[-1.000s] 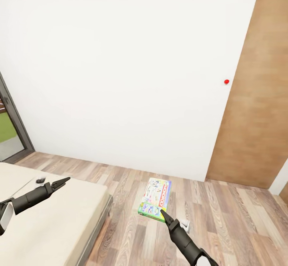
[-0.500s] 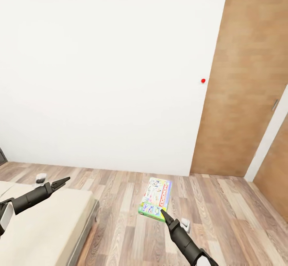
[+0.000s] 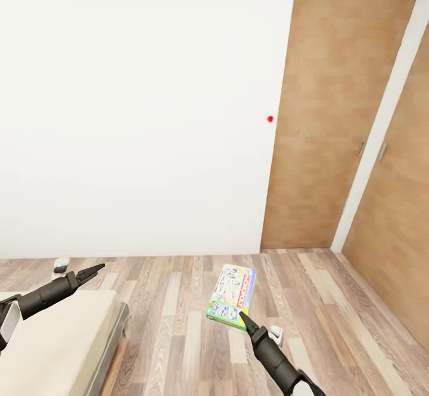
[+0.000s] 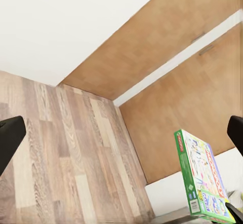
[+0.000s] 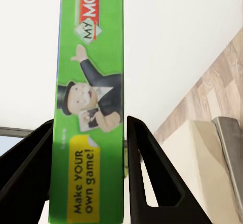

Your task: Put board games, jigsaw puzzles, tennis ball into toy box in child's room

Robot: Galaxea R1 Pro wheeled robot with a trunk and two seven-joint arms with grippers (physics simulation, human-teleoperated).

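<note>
— what does the head view give you?

— my right gripper (image 3: pixel 241 315) reaches forward from the near right, clenched on the near end of a flat green board game (image 3: pixel 232 297), which stands out over the wood-plank floor (image 3: pixel 179 312). my left gripper (image 3: pixel 95 268) points forward at the near left, above the far corner of the bed (image 3: pixel 65 342) with its beige mattress. from here i cannot tell how its fingers stand. ahead is a white wall (image 3: pixel 137 110) with a small red dot (image 3: pixel 270 118), and to the right of it two brown wooden doors (image 3: pixel 316 115).

— and the left wrist view?

— my two dark fingertips (image 4: pixel 10 140) sit at opposite edges of the picture, well apart, with nothing between them, so that hand is released. past them i see the floor, the wooden doors (image 4: pixel 152 46) and the board game (image 4: pixel 202 178), held edge-on, green side and colourful face both showing.

— the right wrist view?

— the board game's (image 5: pixel 91 107) green side runs straight away from me between my black fingers (image 5: pixel 147 168), one on each face, pressed against it. i read "make your own game!" in a yellow patch, a top-hatted man above it, and part of a red title. beyond are the white wall, a strip of floor, and the bed (image 5: pixel 202 183).
</note>
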